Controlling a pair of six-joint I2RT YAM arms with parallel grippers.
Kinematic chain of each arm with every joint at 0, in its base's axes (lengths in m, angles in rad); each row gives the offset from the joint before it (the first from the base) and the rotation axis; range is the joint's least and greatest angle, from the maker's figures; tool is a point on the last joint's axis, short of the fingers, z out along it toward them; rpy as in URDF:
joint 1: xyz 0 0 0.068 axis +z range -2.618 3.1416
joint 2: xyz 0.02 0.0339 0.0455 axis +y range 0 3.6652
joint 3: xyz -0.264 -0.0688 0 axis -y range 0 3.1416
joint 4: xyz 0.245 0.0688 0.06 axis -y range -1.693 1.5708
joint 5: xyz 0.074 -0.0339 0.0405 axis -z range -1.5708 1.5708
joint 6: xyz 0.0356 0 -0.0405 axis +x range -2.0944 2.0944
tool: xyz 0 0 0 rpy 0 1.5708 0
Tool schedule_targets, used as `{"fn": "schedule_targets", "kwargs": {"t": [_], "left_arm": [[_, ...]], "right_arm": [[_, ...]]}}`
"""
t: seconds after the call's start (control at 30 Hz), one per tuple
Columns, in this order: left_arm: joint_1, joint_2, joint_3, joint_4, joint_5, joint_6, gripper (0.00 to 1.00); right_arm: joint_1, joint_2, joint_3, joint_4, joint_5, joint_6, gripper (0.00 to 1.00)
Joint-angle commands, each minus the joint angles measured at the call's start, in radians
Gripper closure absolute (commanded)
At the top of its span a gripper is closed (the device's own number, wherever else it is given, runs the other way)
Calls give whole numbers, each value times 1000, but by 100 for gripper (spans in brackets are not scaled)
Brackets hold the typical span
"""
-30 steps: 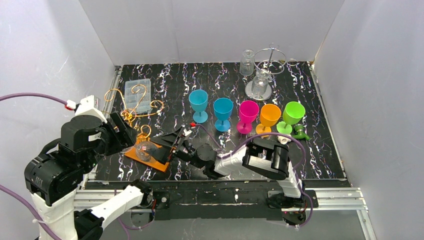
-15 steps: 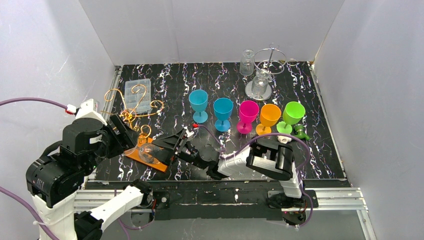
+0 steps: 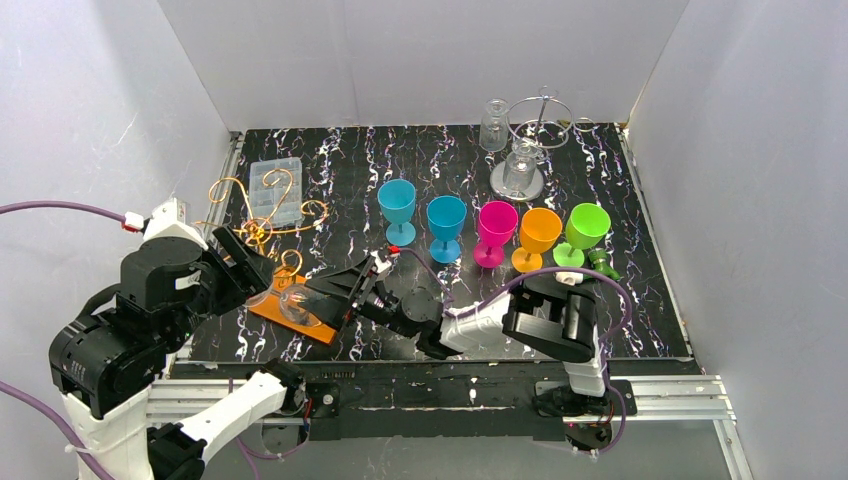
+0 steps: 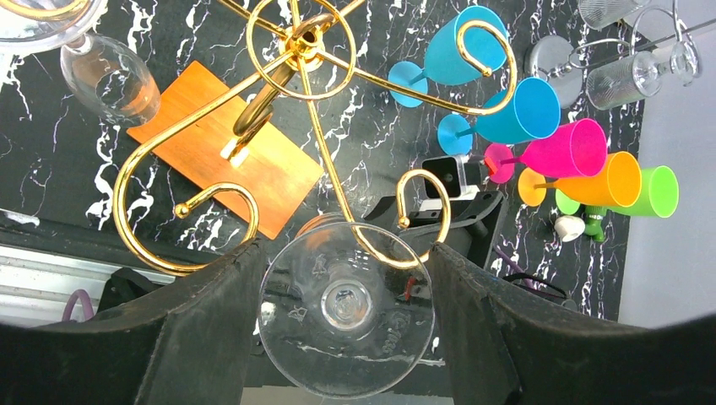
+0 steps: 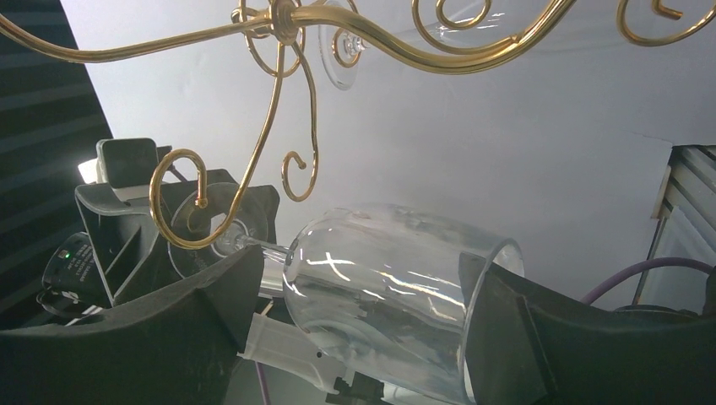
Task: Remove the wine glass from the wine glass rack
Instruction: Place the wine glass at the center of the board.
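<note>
While the wine glass lies nearly on its side, well above the orange base board at the counter's near left, it is judged not yet free of the wine glass rack.

- Left tool: clamped on the glass foot, one finger at either rim. A gold hook overlaps the foot's upper edge; contact cannot be told.
- Glass bowl points right, toward the other arm.
- Right tool: jaws spread wide around the bowl. Whether the pads press the glass, I cannot tell.

Doing it well, my judgement:
- Slide the foot out through the hook's open side; no lifting against the wire.
- Move both tools together, so the stem takes no twist.
- Go light on the bowl.

Room:
- Left: wall near the left arm, little slack.
- Near side: counter edge under both tools.
- Right: bare counter before the row of coloured goblets, which stand close together. Best exit lies that way.
</note>
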Motion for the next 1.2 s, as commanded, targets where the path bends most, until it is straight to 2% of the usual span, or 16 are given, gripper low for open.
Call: {"fn": "schedule_targets", "kwargs": {"t": [0.0,0.27,1.17], "left_arm": [[3,16,-10,-48,37,-32,57],[2,5,-21,-33,66,-63,60],[2,-25,-68,26,119,-147,64]], "right_arm": [[22,-137,48,406,1,-2,13],[30,-169,59,406,-8,-29,19],[47,-270,35,404,-27,-144,21]]}}
